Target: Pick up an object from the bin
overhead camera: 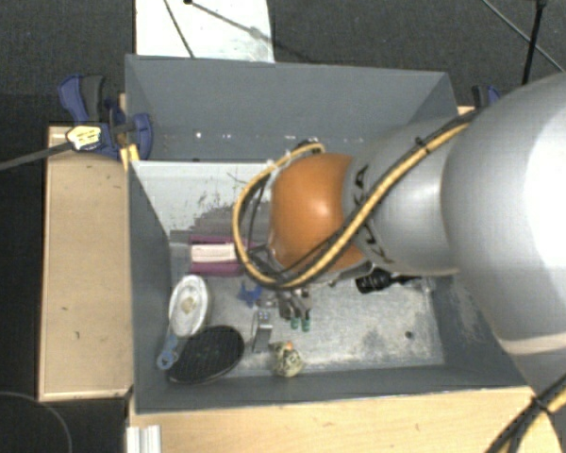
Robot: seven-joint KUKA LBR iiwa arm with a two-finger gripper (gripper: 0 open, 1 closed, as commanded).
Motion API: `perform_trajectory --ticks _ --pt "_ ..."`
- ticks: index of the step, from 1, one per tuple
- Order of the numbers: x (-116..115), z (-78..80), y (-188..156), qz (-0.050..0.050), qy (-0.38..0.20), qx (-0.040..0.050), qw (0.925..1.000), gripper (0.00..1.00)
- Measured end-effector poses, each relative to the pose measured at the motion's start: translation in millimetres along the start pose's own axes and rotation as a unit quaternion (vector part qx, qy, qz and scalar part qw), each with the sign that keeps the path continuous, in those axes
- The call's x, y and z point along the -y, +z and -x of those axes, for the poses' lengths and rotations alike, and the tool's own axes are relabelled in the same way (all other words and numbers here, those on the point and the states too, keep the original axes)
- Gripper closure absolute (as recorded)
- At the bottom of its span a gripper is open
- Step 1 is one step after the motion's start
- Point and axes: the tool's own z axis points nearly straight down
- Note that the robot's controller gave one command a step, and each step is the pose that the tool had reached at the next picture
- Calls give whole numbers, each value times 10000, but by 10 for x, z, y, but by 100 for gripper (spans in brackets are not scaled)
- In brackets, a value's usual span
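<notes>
By the left wall of the bin lie a white disc and a black brush, with a pink box behind them. Next come a small blue bit and a silver piece. The gripper hangs just right of these. A crumpled yellowish ball lies just in front of it. I cannot tell if the gripper is open or closed.

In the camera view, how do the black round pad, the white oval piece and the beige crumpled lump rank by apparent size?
1. black round pad, largest
2. white oval piece, somewhat smaller
3. beige crumpled lump, clearly smallest
</notes>
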Motion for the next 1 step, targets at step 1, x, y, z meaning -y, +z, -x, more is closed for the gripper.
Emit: perform_trajectory --ticks 1 --pt "-594 -232 248 -50 -986 54 9951 0"
